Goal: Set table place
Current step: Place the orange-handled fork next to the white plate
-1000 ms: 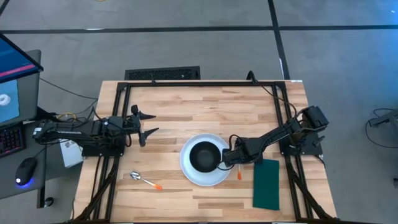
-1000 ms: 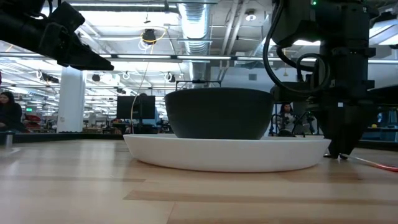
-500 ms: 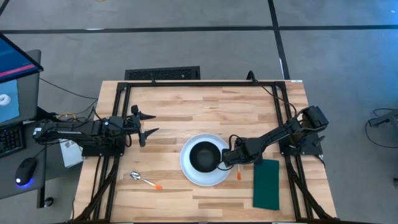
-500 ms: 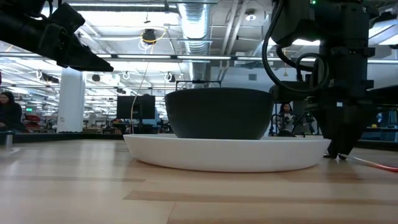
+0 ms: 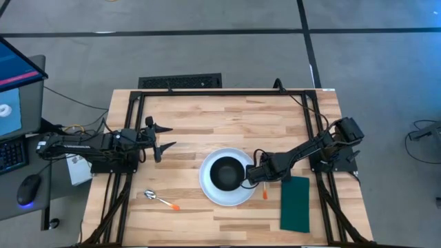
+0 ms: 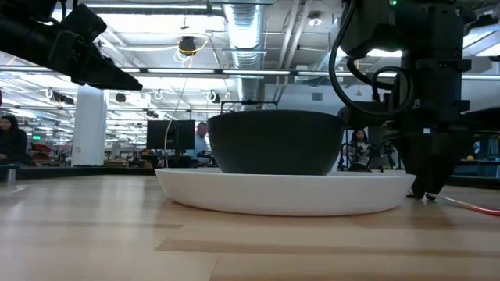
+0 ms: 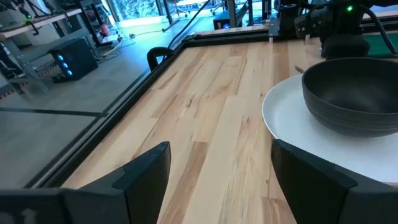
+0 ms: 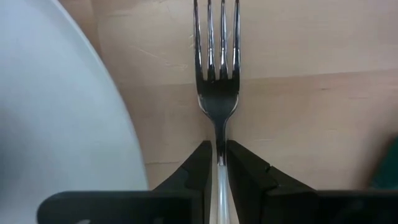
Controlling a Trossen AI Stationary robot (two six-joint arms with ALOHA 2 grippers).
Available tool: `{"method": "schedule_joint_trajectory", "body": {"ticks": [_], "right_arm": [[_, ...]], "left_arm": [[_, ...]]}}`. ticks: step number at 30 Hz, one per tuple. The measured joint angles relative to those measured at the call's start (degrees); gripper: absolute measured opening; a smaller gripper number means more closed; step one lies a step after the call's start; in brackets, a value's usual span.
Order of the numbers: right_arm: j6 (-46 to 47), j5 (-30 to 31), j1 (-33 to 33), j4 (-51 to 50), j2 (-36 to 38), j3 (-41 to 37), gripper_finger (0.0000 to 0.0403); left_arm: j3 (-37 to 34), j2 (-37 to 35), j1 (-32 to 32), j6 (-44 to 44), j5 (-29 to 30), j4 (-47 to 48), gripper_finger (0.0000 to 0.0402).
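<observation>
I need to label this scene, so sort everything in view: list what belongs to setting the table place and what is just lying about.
Belongs: plate, bowl on it, fork between the right gripper's fingers beside the plate, spoon, napkin.

Lying about: computer mouse, keyboard, monitor; open left gripper waits.

bench (image 5: pixel 186 117): light wood, black frame | plate (image 5: pixel 209 191) centre | fork (image 5: pixel 264 191) at 3 o'clock of plate | napkin (image 5: pixel 296 204) beyond | spoon (image 5: pixel 160 200) at 9 o'clock
</observation>
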State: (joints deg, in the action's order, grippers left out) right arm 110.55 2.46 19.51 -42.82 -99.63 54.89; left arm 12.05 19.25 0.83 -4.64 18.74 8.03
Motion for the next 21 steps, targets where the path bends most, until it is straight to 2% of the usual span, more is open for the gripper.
{"method": "schedule_joint_trajectory", "body": {"ticks": [21], "right_arm": [[-1.03,-1.12,-0.02,0.21,0.00,0.00,0.0073]], "left_arm": [[0.00,-0.02,-0.01,-0.24,-0.02,0.04,0.0268]]}}
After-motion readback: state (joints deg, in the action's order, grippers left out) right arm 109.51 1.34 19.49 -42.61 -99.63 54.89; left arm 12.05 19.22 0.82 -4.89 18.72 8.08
